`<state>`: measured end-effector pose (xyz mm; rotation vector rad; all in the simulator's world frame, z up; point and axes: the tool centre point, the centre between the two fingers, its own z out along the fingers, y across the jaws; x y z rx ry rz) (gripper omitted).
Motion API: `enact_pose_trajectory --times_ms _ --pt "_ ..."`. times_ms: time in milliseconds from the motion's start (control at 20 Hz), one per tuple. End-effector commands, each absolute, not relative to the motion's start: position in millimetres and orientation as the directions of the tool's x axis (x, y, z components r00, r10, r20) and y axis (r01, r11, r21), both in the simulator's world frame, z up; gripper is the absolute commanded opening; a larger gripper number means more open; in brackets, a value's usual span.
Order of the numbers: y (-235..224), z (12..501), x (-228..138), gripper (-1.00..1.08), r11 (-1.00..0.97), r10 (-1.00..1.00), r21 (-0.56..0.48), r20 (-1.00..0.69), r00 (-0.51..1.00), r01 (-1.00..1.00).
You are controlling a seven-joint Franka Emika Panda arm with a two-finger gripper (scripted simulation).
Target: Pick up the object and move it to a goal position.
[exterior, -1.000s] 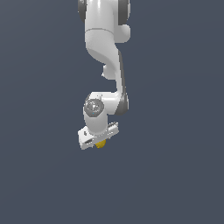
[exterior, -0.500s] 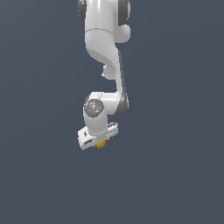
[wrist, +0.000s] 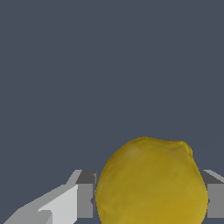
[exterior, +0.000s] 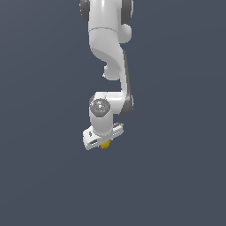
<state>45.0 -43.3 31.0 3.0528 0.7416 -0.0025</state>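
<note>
The object [wrist: 151, 183] is a yellow-orange, slightly oval blob that fills the space between my two grey fingers [wrist: 85, 194] in the wrist view. In the exterior view only a small yellow part of the object [exterior: 105, 144] peeks out under the white hand, near the middle of the picture. My gripper [exterior: 104, 144] is shut on it, one finger on each side. The white arm comes down from the upper edge of the exterior view to the hand.
A plain dark grey-blue background surrounds the arm in both views. No other objects, containers or edges show.
</note>
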Motion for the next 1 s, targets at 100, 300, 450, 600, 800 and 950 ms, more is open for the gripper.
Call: enact_pose_trajectory --times_ms 100,300,450,600,800,950 --pt "-9.6 37.1 40.4 -1.0 -0.888 0.46 0.0 0.0 0.888 0.46" --pt "32.7 44.1 34.4 -1.0 -0.888 0.46 0.0 0.0 0.888 0.46" --pt "61.2 48.8 30.7 -1.0 -0.888 0.46 0.0 0.0 0.888 0.46" --pt "82.3 52.3 28.4 -1.0 -0.888 0.46 0.0 0.0 0.888 0.46" --pt "98.9 55.0 27.2 -1.0 -0.888 0.46 0.0 0.0 0.888 0.46" --pt "102.7 55.6 27.1 -1.0 -0.888 0.46 0.0 0.0 0.888 0.46"
